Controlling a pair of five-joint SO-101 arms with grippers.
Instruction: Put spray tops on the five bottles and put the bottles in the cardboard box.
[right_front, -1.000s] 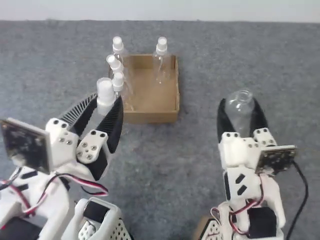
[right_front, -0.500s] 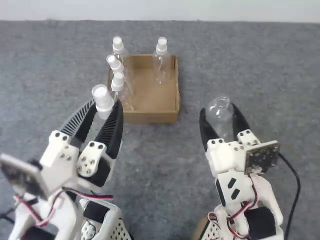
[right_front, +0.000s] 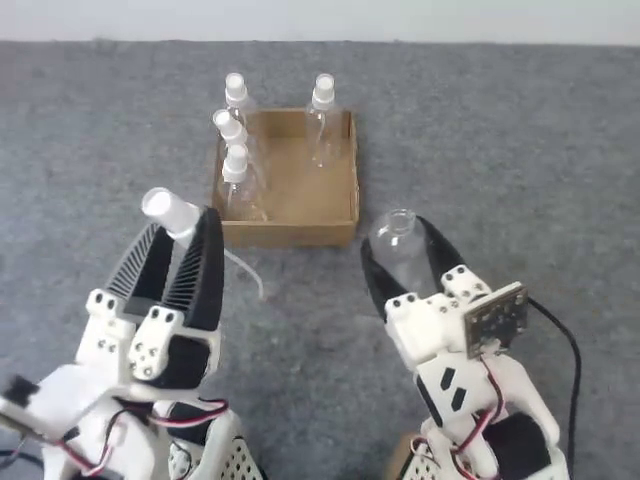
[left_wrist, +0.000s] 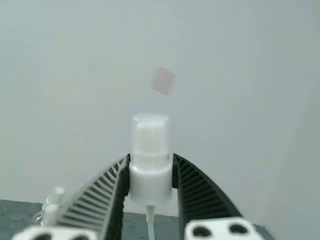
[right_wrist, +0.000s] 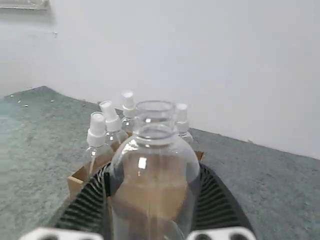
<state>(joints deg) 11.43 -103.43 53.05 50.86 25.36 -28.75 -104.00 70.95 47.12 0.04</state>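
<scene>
A grey carpet (right_front: 520, 140) with a rough, short pile spread under everything. Behind its far edge stood a plain white wall (right_front: 420, 18). On the wall, in the left wrist view, was a small pale square (left_wrist: 163, 80), tilted on one corner. A few light specks (right_wrist: 22, 102) lay on the carpet.

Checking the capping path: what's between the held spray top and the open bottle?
In the high view, only the box's front wall and grey carpet lie between the spray top and the bottle.
</scene>
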